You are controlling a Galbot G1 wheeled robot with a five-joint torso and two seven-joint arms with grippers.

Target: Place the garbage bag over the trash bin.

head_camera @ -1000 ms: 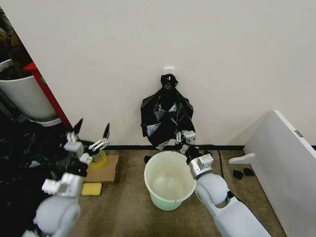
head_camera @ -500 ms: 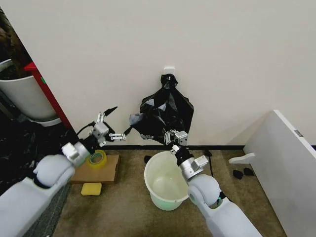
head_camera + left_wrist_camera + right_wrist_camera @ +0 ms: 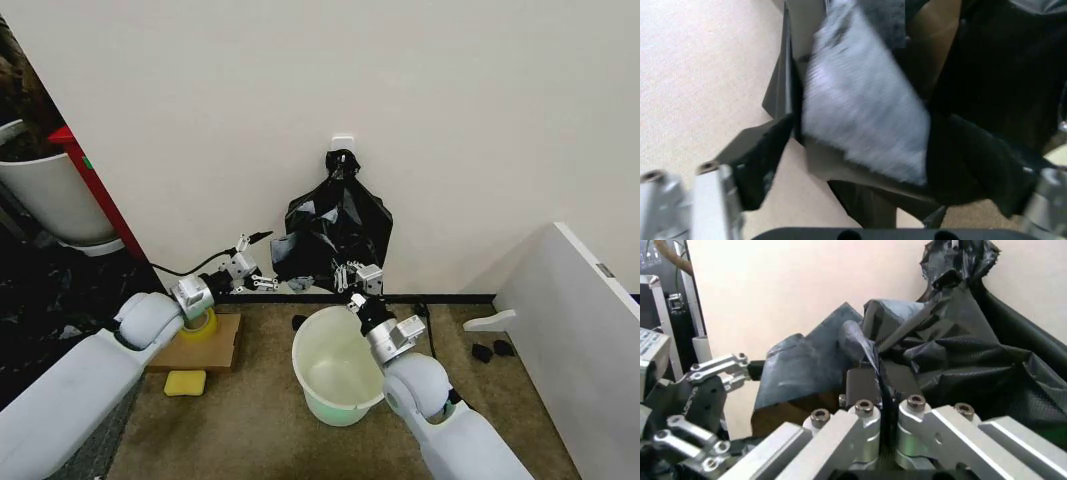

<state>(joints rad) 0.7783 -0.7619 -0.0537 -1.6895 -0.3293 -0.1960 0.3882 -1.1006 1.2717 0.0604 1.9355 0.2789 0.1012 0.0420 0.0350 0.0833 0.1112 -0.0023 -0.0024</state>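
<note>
Bag (image 3: 338,232): black, crinkled, hanging against the wall from a white hook (image 3: 342,142), knotted at its top, lower edge just above and behind the bin (image 3: 340,365). Bin stands upright on the carpet below it, with nothing inside.

Right gripper (image 3: 352,277): raised over the bin's back rim at the bag's lower edge. Right wrist view confirms its fingers (image 3: 861,390) closed tight on a pinched fold of the plastic.

Left gripper (image 3: 268,262): reaching in from the robot's left at the bag's left edge. Head view shows its fingers spread, one above and one below a grey-glinting flap. Left wrist view shows that flap (image 3: 863,105) lying between the parted fingers (image 3: 757,160); whether either finger touches it cannot be told.

Yellow tape roll (image 3: 203,322) on cardboard (image 3: 215,346), left of the bin.
</note>
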